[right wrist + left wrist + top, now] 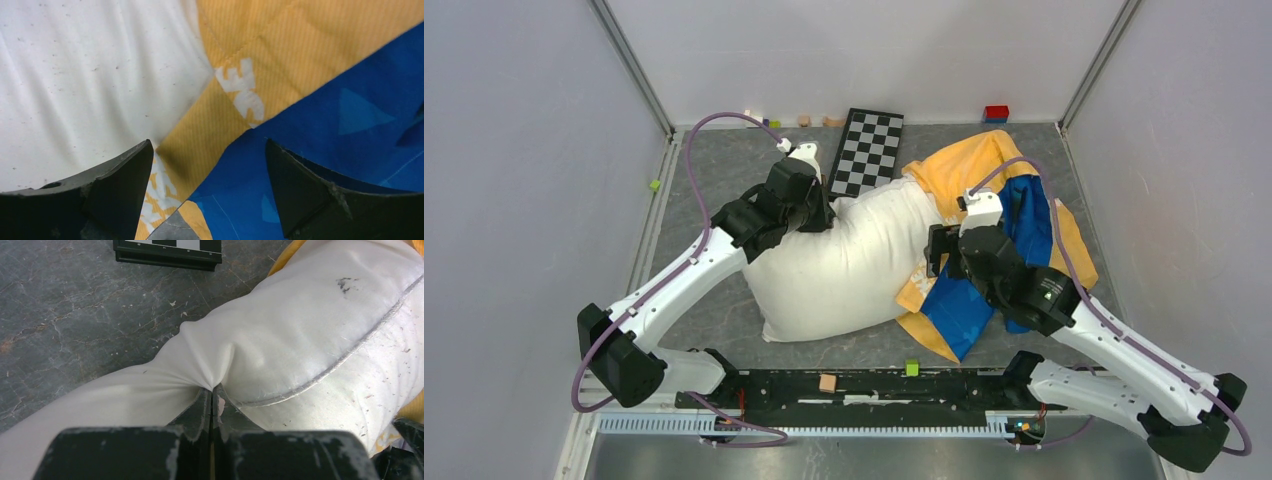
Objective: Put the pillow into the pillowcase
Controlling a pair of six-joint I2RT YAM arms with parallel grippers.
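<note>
The off-white pillow (849, 265) lies mid-table, its right end tucked against the orange-yellow pillowcase (964, 170), which spreads to the right with a blue cloth (969, 305) on top. My left gripper (822, 222) is shut, pinching a fold of the pillow's (310, 335) upper edge; the wrist view shows the fingers (202, 407) closed on bunched fabric. My right gripper (936, 262) is open, hovering over the pillowcase edge (250, 65) where pillow (80, 80) and blue cloth (320, 145) meet; nothing is between its fingers (125, 170).
A checkerboard (866, 150) lies at the back centre. Small blocks sit along the back wall: a red one (996, 112) and several pale ones (804, 120). A green cube (912, 367) and a tan cube (827, 382) sit near the base rail.
</note>
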